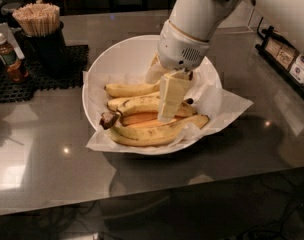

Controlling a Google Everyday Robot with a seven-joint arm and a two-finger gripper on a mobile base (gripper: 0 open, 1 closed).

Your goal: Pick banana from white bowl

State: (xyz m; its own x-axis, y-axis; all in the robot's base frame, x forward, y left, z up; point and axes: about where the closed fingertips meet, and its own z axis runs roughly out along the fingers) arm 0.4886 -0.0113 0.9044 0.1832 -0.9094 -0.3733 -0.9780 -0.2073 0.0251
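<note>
The white bowl [127, 56] is wide, lined with crumpled white paper, and stands mid-counter with several bananas in it. The banana [139, 104] is curved and yellow with dark blotches near its neck. Its stem runs left to a dark tip. It lies second from the back, between a cleaner yellow banana [131, 89] and an orange-tinted one [142, 119]. Another yellow banana [157, 132] lies at the front. My gripper [168, 113] hangs from the white arm down at a slant into the bowl, its tip right at the banana's right half and hiding that part.
A black cup of wooden stir sticks [39, 34] and a brown sauce bottle [9, 59] stand on a black mat [37, 79] at the back left. A black rack with packets [287, 59] sits at the right edge. The counter's front edge runs below the bowl.
</note>
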